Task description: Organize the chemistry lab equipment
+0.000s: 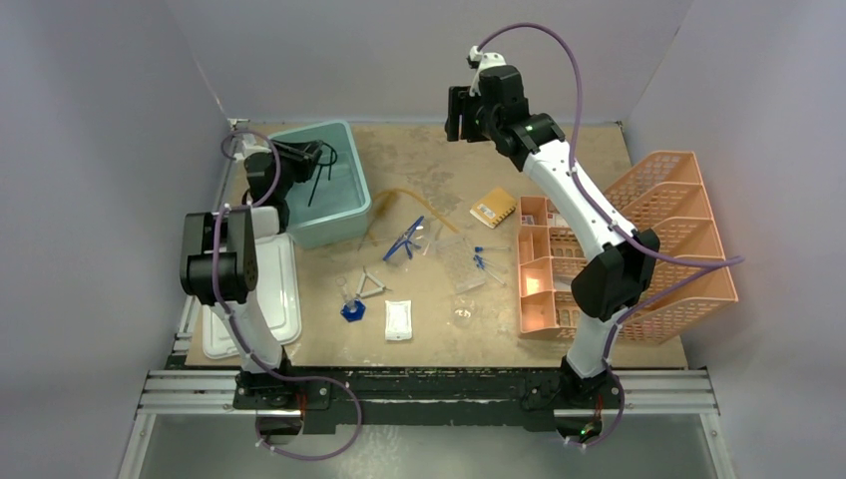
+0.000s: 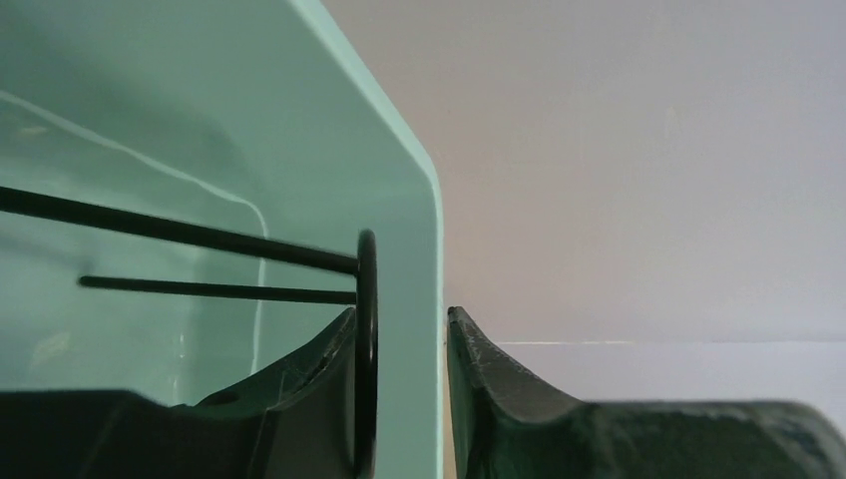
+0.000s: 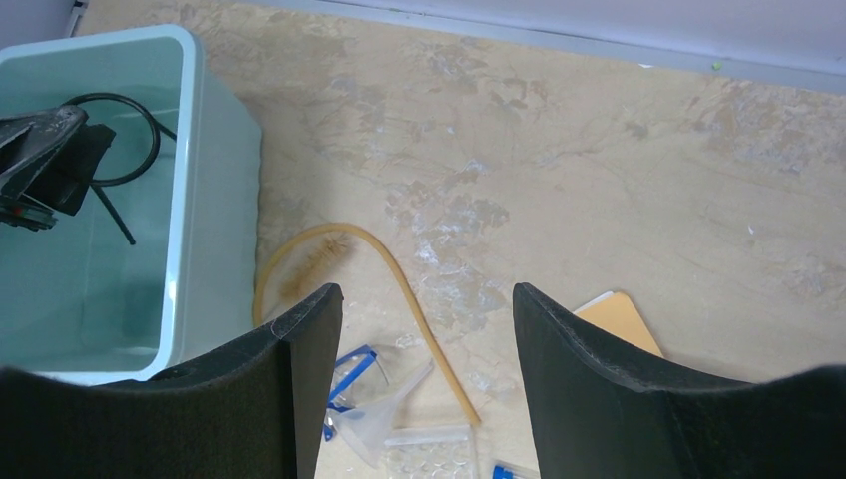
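One item matters here: the black wire ring tripod (image 2: 366, 289) is sitting inside the open teal plastic tub (image 2: 404, 170), near the tub's far right corner, right at the left pincer (image 2: 401, 317). Its ring is standing edge-on between the jaws, lying against the finger (image 2: 319, 369) on the tub's inner side. The jaws are standing partly apart, and I cannot tell whether they are clamping the wire or freeing it. The straight legs are running from the ring toward the tub's middle, so the long axis is lying crosswise to the fingers, pointing into the tub. The right pincer (image 3: 427, 291) is hanging released and empty above the worktop (image 3: 619, 160), well off to the tub's right, making the left arm far nearer. Any release is probably depending on the legs clearing the tub's walls.
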